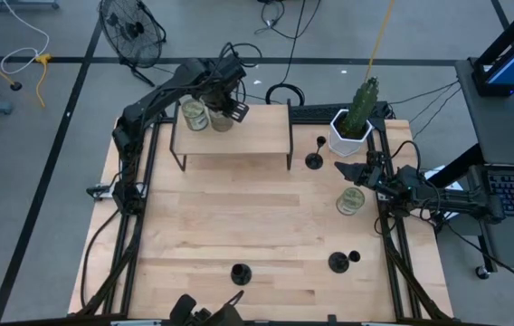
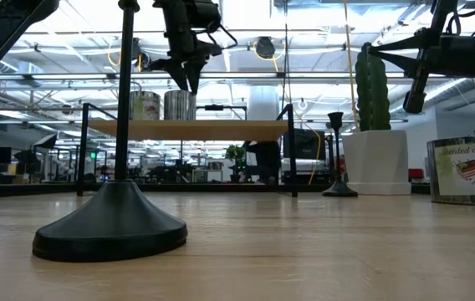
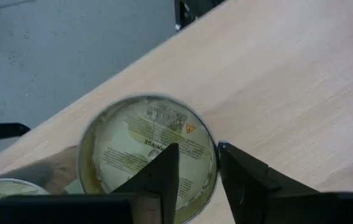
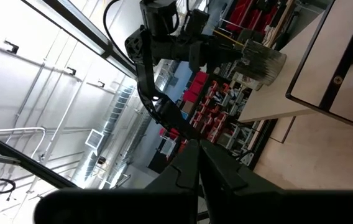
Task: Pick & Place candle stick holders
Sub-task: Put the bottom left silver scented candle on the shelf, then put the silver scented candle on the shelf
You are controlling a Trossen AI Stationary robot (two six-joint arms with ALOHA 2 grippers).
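Altogether three candle stick holders [image 1: 314, 160], three jars [image 1: 350, 200]

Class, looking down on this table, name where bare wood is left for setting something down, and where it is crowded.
Free: the middle of the table, between the raised shelf and the near holders. Crowded: the right edge, with cactus pot, jar and right gripper.

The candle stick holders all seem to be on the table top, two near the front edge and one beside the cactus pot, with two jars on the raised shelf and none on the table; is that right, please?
Not quite: one jar does sit on the table, by the right gripper, as the high view shows. The rest holds: three candle stick holders on the table, two jars on the shelf.
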